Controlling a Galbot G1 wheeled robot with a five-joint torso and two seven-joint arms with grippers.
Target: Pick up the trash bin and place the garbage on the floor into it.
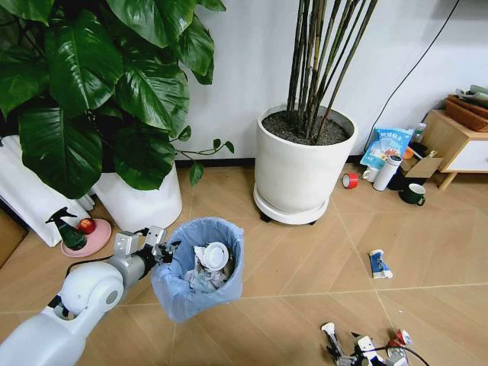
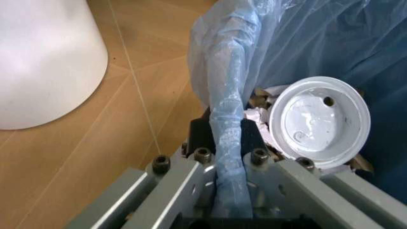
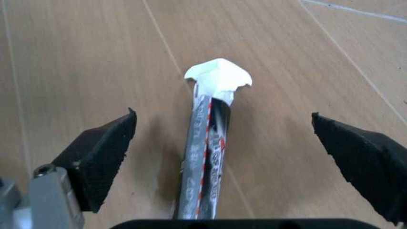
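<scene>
My left gripper (image 2: 229,143) is shut on the rim of the trash bin (image 1: 200,268), a small dark bin lined with a crinkly light blue bag. The bin tilts slightly at the front left of the head view. It holds a white round lid (image 2: 318,121) and crumpled paper. My right gripper (image 3: 222,119) hangs open just above the floor (image 3: 305,57). A silver tube with a white end (image 3: 207,152) lies between its black pads (image 3: 105,162). In the head view this gripper (image 1: 360,351) is at the bottom right, beside a small red-silver can (image 1: 400,337). A blue packet (image 1: 379,263) lies farther back.
Two white planters (image 1: 296,177) (image 1: 141,204) stand behind the bin. A red tape roll (image 1: 350,180), white bottle (image 1: 386,172) and dark mug (image 1: 413,194) sit by a wooden cabinet (image 1: 457,141). A spray bottle on a pink dish (image 1: 80,232) is at the left.
</scene>
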